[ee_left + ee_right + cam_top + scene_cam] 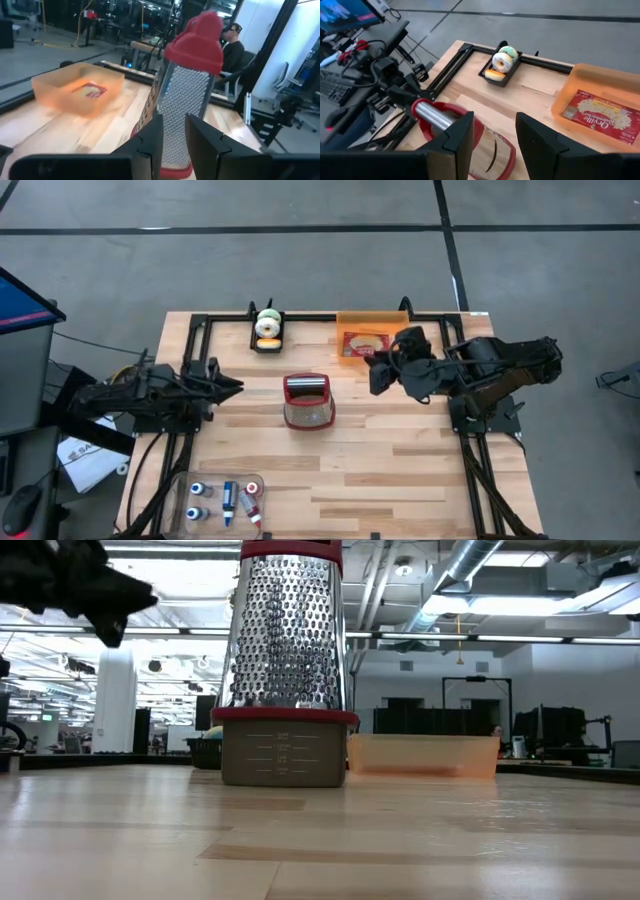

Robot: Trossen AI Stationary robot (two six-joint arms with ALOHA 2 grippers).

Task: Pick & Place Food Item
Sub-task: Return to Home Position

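A red popcorn packet lies flat in an orange bin at the table's far side. It also shows in the right wrist view. A black tray to the bin's left carries donuts. A metal box grater with a red handle stands upright mid-table. My right gripper hangs partly shut, raised beside the bin's near left corner, with nothing between its fingers. My left gripper is drawn back at the left edge. It points level at the grater, its fingers a narrow gap apart.
A clear box of small bottles sits at the near left corner. Black frame rails run along the table's far and side edges. A person sits in the room beyond the table. Bare wood lies in front of the grater.
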